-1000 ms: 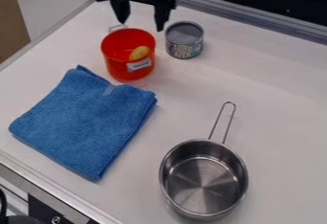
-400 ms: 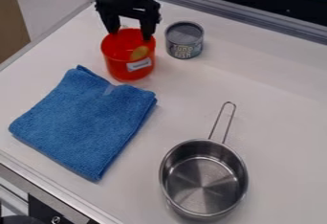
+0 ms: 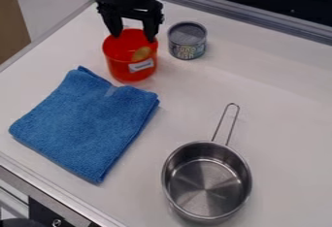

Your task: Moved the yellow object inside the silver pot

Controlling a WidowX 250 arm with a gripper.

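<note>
target, the yellow object (image 3: 141, 53), sits inside the red cup (image 3: 123, 68), its underside hidden by the wall, full shape hard to read. your gripper (image 3: 134, 37) hangs at the cup's mouth, jaws spread apart; looks like you're on the pickup. next: down, close, lift clear, over to the silver pot (image 3: 206, 187)!

Folded blue cloth (image 3: 84, 124), upright can (image 3: 187, 40), both near red cup (image 3: 121, 68).

White tabletop (image 3: 285, 119) is viewed from above at a slant, fairly close; camera is aimed across it, saucepan (image 3: 206, 187) framed nearest, tin can (image 3: 187, 40) farther back.
</note>
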